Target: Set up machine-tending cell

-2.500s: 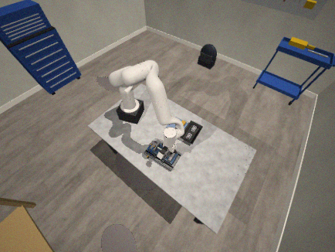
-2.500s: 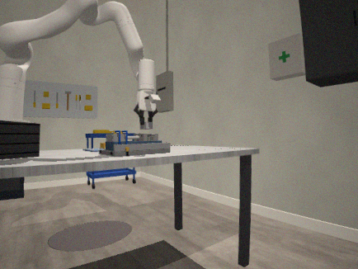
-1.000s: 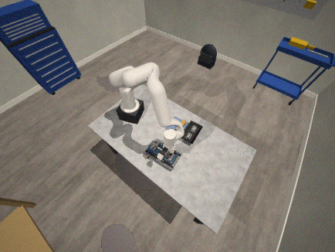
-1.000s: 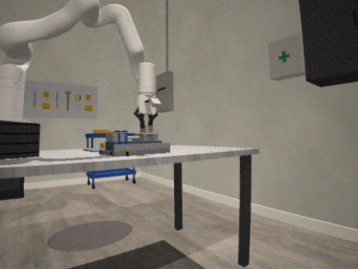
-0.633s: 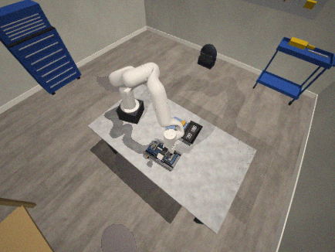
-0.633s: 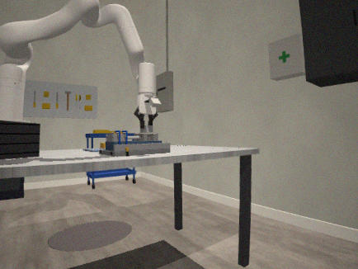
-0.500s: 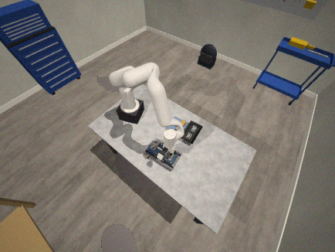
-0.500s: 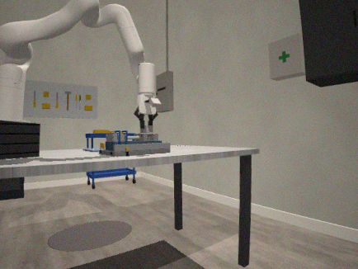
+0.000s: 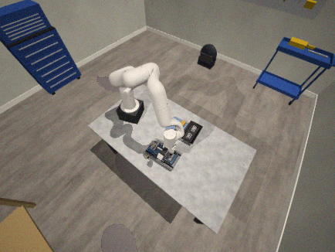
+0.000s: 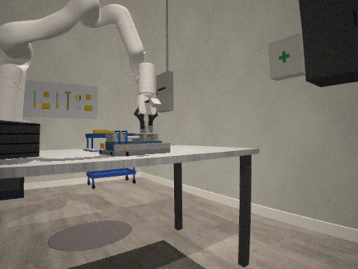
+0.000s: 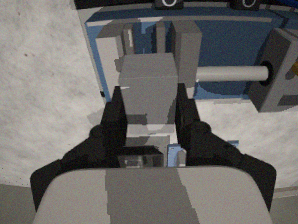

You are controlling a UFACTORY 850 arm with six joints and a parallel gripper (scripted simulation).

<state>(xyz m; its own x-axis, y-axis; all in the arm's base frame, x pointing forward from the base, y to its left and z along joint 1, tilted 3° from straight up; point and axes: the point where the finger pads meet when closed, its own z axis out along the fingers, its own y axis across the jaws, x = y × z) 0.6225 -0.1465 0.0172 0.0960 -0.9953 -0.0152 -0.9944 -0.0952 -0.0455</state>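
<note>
On a grey table (image 9: 216, 182) in a wood-floored room, claw (image 11: 152, 119) clamped on aluminium blank (image 11: 148, 86) above vise (image 9: 154, 154).

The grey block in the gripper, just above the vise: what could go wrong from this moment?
1. The gripper is shut on the grey block low over the vise. If the block tilts on release, it may not sit flat in the opening.
2. The block may stop short of the work stop at the end of the opening.
3. The dark fingers reach down beside the block and might catch the vise when the arm lifts away.
</note>
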